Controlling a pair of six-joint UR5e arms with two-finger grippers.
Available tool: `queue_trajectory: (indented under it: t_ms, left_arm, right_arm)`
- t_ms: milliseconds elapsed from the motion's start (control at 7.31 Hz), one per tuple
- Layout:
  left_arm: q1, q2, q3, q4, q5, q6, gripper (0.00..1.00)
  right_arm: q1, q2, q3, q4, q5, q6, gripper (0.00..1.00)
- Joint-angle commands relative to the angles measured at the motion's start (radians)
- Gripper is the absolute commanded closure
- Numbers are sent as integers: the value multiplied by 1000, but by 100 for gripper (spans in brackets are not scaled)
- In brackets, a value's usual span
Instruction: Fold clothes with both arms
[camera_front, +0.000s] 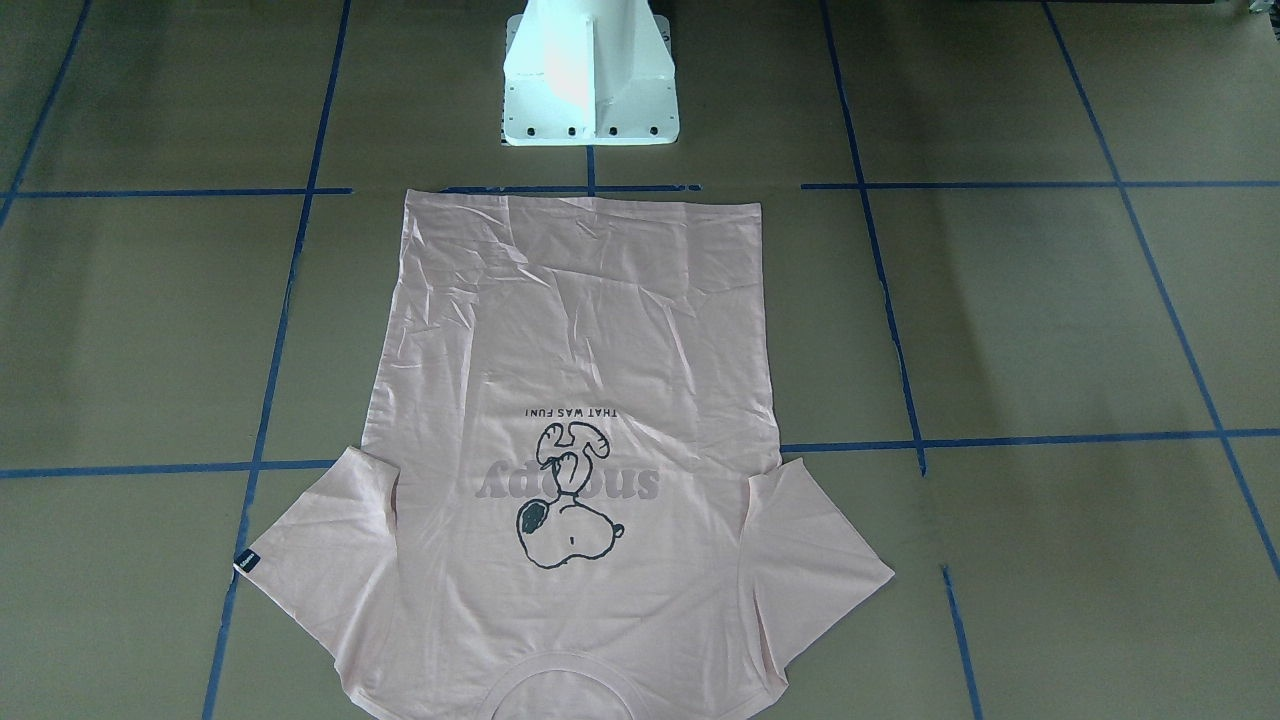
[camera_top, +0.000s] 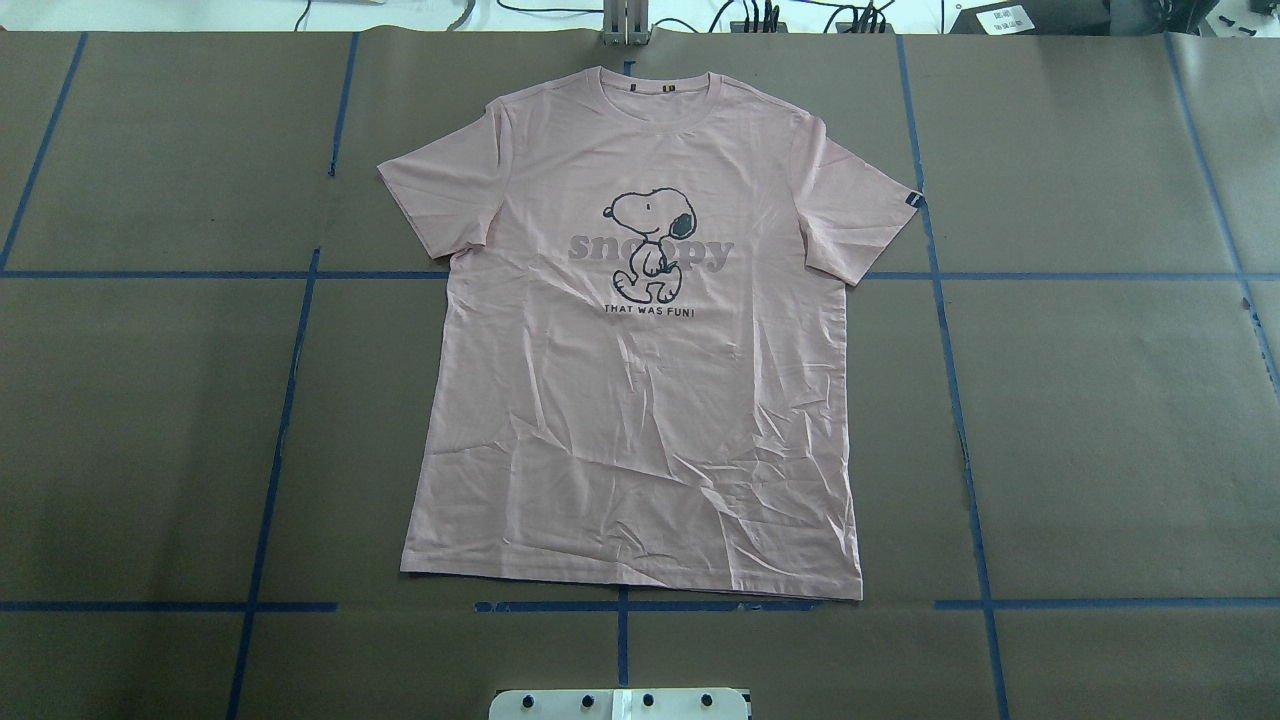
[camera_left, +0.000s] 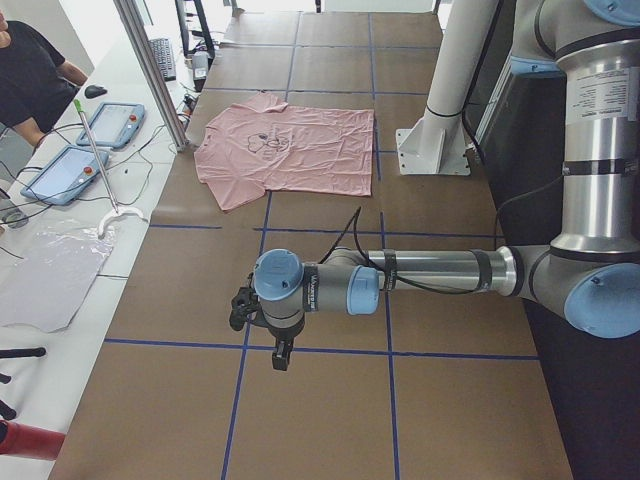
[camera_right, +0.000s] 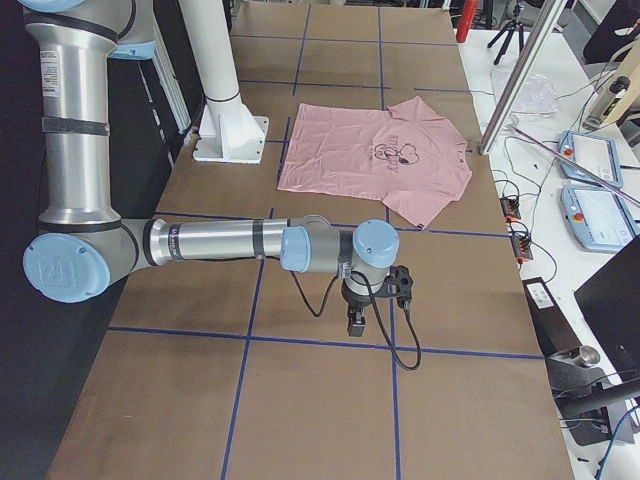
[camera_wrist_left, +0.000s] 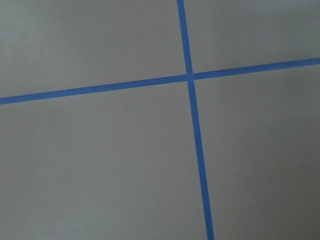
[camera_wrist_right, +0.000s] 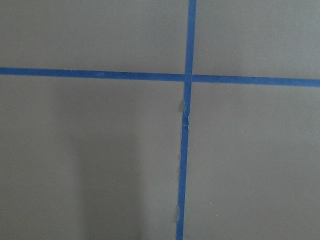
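Note:
The pale pink T-shirt (camera_top: 640, 400) lies flat and face up in the middle of the table, Snoopy print showing, collar at the far edge, hem toward the robot's base. It also shows in the front-facing view (camera_front: 580, 330) and both side views (camera_left: 290, 150) (camera_right: 370, 150). My left gripper (camera_left: 283, 355) hangs over bare table far to the shirt's left. My right gripper (camera_right: 357, 322) hangs over bare table far to its right. Both point down, well away from the shirt. I cannot tell whether either is open or shut. Both wrist views show only brown paper and blue tape.
The white pedestal base (camera_front: 590, 80) stands just behind the hem. Blue tape lines (camera_top: 290, 400) grid the brown table cover. Tablets (camera_left: 110, 125) and cables lie on a side bench, where a person (camera_left: 30, 70) sits. An aluminium post (camera_left: 155, 70) stands at the far edge.

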Motion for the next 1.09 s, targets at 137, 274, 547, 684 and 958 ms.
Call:
queue_trajectory:
  t_ms: [137, 274, 547, 684, 958]
  left_arm:
    - [0, -11, -13, 2, -4, -2, 0]
    - [0, -14, -45, 1, -4, -2, 0]
    - [3, -86, -111, 1, -7, -11, 0]
    - [3, -129, -134, -2, -12, -9, 0]
    - [9, -154, -122, -150, -88, -9, 0]
  right_arm:
    - [1, 61, -31, 9, 12, 5, 0]
    - [-1, 97, -34, 9, 24, 7, 0]
    - [-2, 130, -21, 74, 35, 16, 0]
    - [-4, 151, -30, 228, 35, 46, 0]
    - [-123, 224, -30, 317, 29, 351, 0]
